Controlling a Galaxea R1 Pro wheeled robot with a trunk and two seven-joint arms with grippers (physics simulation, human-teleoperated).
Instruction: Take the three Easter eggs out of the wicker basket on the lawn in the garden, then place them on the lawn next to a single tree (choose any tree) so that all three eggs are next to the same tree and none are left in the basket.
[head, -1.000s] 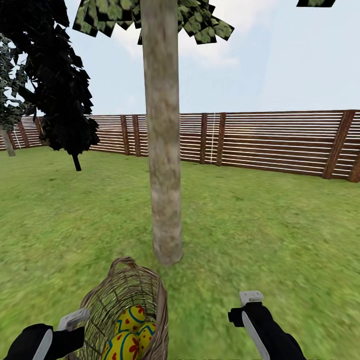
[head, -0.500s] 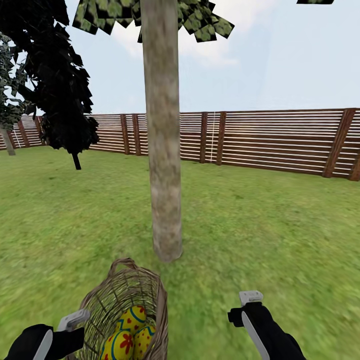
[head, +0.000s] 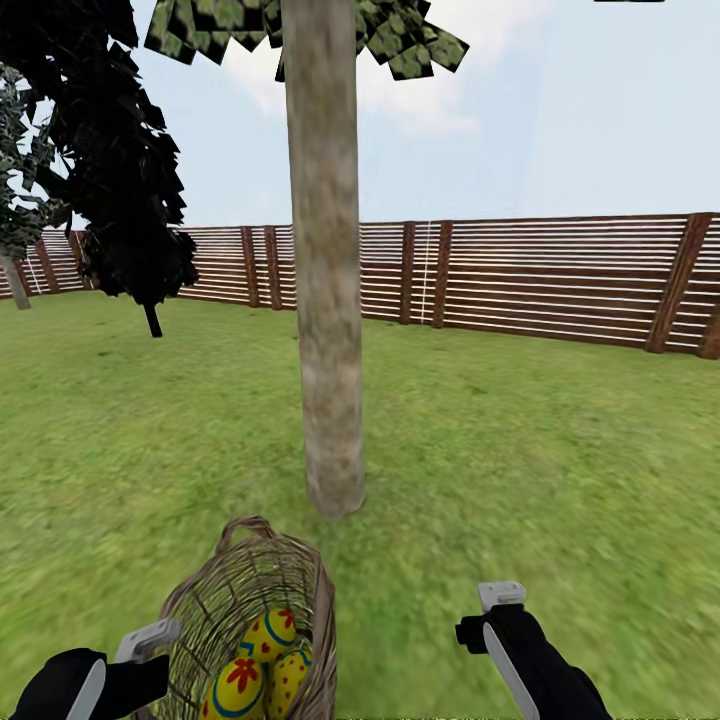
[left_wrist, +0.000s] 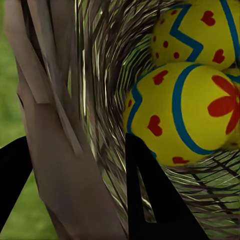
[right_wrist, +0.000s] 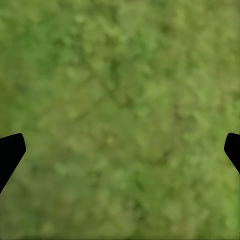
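Count: three Easter eggs (head: 262, 665) lie in the wicker basket (head: 225, 590), yellow with blue zigzag bands and red marks; the lowest is cut by the frame edge in the head view. The left wrist view shows two eggs close up and a sliver of a third at the picture's edge. One basket, tilted, held off the lawn (head: 520, 450) close to me, well short of the pale-trunked tree (head: 325, 300). The tree's canopy is cut off at the top of the view. One black-leaved tree (head: 120, 170) stands far left by the fence (head: 560, 280). Left gripper (left_wrist: 75, 185): jaws clamped on the basket's woven wall, one finger outside, the other finger inside beside the eggs. Right gripper (right_wrist: 120, 150): jaws wide apart, holding nothing, over bare blurred grass; just the two fingertips show at the frame edges.
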